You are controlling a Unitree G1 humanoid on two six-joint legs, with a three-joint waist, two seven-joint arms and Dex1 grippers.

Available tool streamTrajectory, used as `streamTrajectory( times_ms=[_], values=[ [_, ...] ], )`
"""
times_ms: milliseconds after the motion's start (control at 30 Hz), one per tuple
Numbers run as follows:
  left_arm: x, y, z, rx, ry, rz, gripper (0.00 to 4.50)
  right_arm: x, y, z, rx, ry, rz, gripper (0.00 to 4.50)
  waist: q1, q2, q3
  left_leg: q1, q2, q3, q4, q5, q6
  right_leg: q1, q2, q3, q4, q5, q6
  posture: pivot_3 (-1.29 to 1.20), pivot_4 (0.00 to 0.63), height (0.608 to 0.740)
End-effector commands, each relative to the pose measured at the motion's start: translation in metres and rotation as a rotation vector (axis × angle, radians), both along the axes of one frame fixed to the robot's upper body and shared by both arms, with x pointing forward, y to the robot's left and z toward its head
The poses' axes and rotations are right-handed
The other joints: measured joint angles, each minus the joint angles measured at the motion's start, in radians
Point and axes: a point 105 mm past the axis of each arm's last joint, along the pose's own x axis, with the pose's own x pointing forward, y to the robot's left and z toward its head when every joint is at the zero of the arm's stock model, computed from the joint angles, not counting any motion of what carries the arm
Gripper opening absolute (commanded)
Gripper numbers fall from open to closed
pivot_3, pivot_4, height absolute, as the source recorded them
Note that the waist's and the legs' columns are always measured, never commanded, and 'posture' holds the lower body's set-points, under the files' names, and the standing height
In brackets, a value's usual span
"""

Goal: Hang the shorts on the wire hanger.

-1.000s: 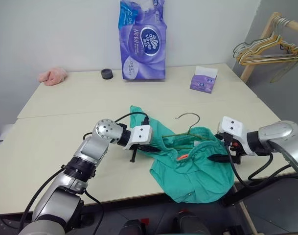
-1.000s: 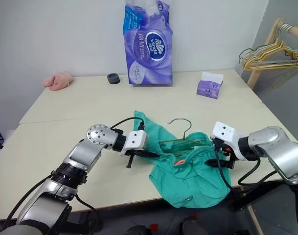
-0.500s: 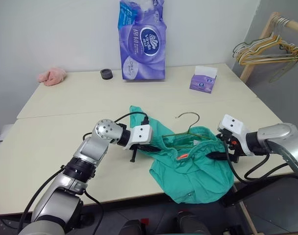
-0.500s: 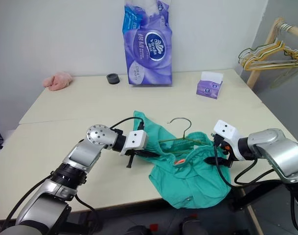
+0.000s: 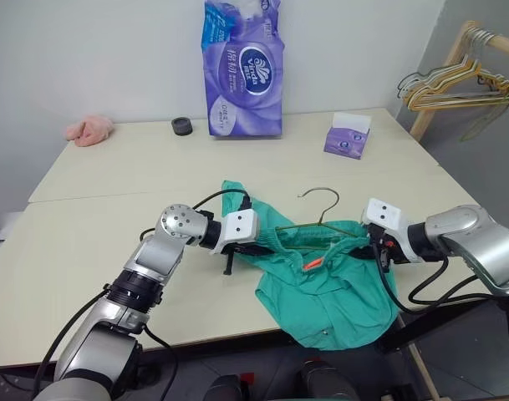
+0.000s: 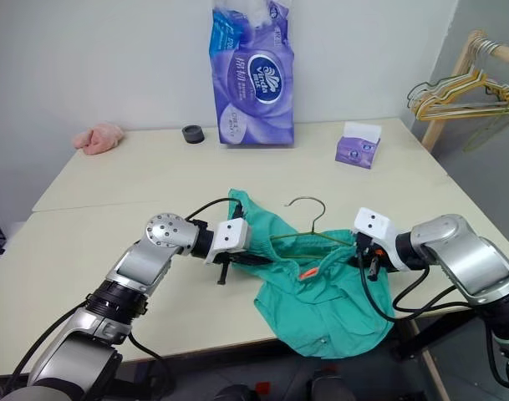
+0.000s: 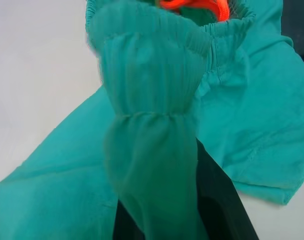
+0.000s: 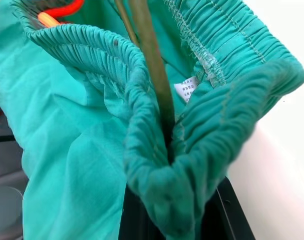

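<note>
The teal shorts lie near the table's front edge, and their lower part hangs over it. The wire hanger stands with its hook up, its bar running inside the gathered waistband. My left gripper is shut on the waistband's left end, with fabric bunched between its fingers. My right gripper is shut on the waistband's right end, where the hanger wire runs into the pinched fold. An orange cord shows at the waist opening.
At the back of the table stand a tall purple tissue pack, a small purple tissue box, a black round cap and a pink cloth. A wooden rack with yellow hangers stands at the far right.
My right gripper, open beside the shorts before, has come in a little to the left and shut on the waistband's right end. The left arm has hardly moved.
</note>
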Motion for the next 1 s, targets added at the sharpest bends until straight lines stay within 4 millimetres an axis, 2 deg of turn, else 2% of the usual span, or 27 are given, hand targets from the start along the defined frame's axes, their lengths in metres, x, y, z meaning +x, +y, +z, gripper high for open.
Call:
streamTrajectory(
  times_ms=[33,167,367,533,667,833,933,1000],
  values=[
    [0.027,0.012,0.043,-0.163,-0.015,0.124,1.52,-0.001,-0.001,0.023,0.007,-0.074,0.025,0.0,0.0,0.0,0.0,0.0,0.0,0.0,0.0,0.0,0.0,0.0,0.0,0.0,0.0,0.0,0.0,-0.18,0.054,0.74],
    [0.038,0.026,0.048,-0.197,0.032,0.185,2.74,-0.005,-0.001,0.029,0.011,-0.085,0.03,0.0,0.0,0.0,0.0,0.0,0.0,0.0,0.0,0.0,0.0,0.0,0.0,-0.001,0.0,0.0,0.0,-0.18,0.054,0.74],
    [0.046,0.043,0.036,-0.151,0.05,0.227,4.47,-0.008,-0.004,0.034,0.018,-0.097,0.019,0.0,-0.001,0.0,0.0,0.0,0.0,0.0,0.0,0.0,0.0,0.0,0.0,-0.001,0.0,0.0,0.0,-0.18,0.052,0.74],
    [0.05,0.045,0.034,-0.163,0.03,0.244,4.49,-0.009,-0.008,0.035,0.038,-0.079,-0.016,0.0,0.0,0.0,0.0,0.0,0.0,-0.001,0.0,0.0,0.0,0.0,-0.001,-0.001,0.0,0.0,0.0,-0.19,0.054,0.74],
    [0.06,0.058,0.039,-0.179,-0.028,0.316,4.49,-0.011,-0.02,0.038,0.055,-0.057,-0.069,0.0,0.001,0.0,0.0,0.0,0.0,-0.001,0.0,0.0,0.0,0.0,-0.001,-0.001,0.0,0.0,0.0,-0.19,0.054,0.74],
    [0.073,0.07,0.047,-0.168,-0.185,0.404,4.49,-0.015,-0.026,0.042,0.133,-0.014,-0.151,0.0,0.001,0.0,0.0,0.0,0.0,-0.001,0.0,0.0,0.0,0.0,-0.001,-0.001,0.0,0.0,0.0,-0.19,0.057,0.74],
    [0.074,0.068,0.054,-0.192,-0.248,0.402,4.49,-0.019,-0.03,0.044,0.172,0.006,-0.203,0.0,0.003,0.0,0.0,-0.001,0.0,-0.001,0.0,0.0,0.0,0.0,-0.002,-0.002,0.0,0.0,0.0,-0.2,0.07,0.74],
    [0.063,0.048,0.061,-0.231,-0.241,0.319,4.49,-0.031,-0.037,0.045,0.208,0.04,-0.265,0.0,0.004,0.0,0.001,-0.001,-0.001,-0.001,0.0,0.0,0.0,0.0,-0.003,-0.002,0.0,0.0,0.0,-0.21,0.086,0.74]
  ],
)
